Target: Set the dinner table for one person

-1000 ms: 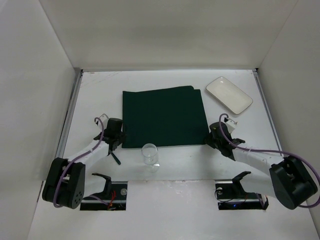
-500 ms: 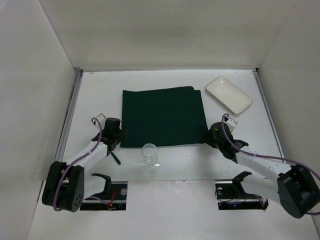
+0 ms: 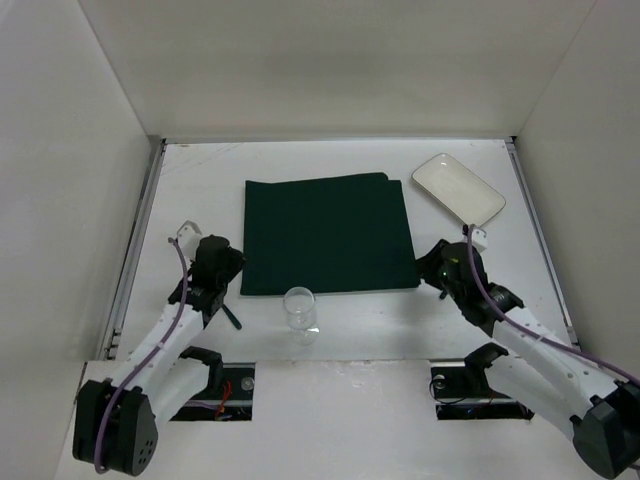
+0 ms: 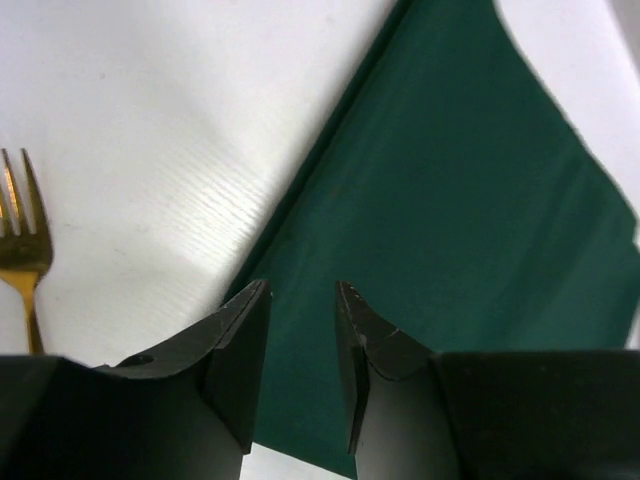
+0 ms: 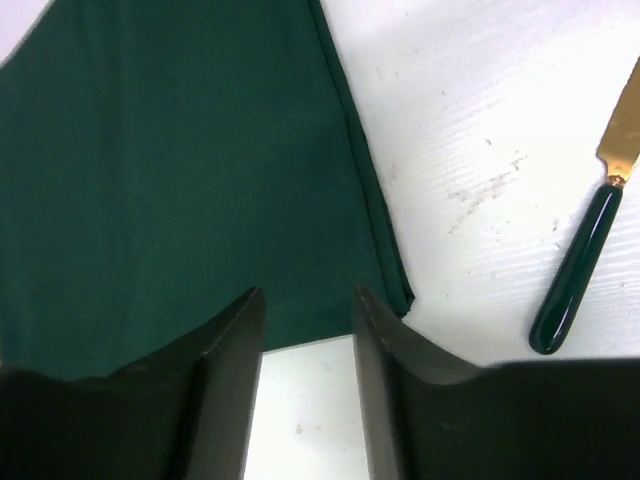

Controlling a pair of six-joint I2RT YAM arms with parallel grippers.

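The bench is a flat white top that fills the floor of the enclosure, with both arm bases at its near edge.

- Placemat – dark green cloth, flat at the bench centre.
- Plate – white, rectangular, near the far right corner, clear of the placemat.
- Glass – clear, upright, just off the placemat's near edge, toward the near edge of the bench.
- Fork – gold, lying on the bare bench left of the placemat.
- Knife – gold blade, dark green handle, lying on the bare bench right of the placemat.

Left gripper: over the placemat's near left corner, fingers slightly apart, nothing between them. Right gripper: over the near right corner, fingers apart, nothing held. Neither touches the cloth.
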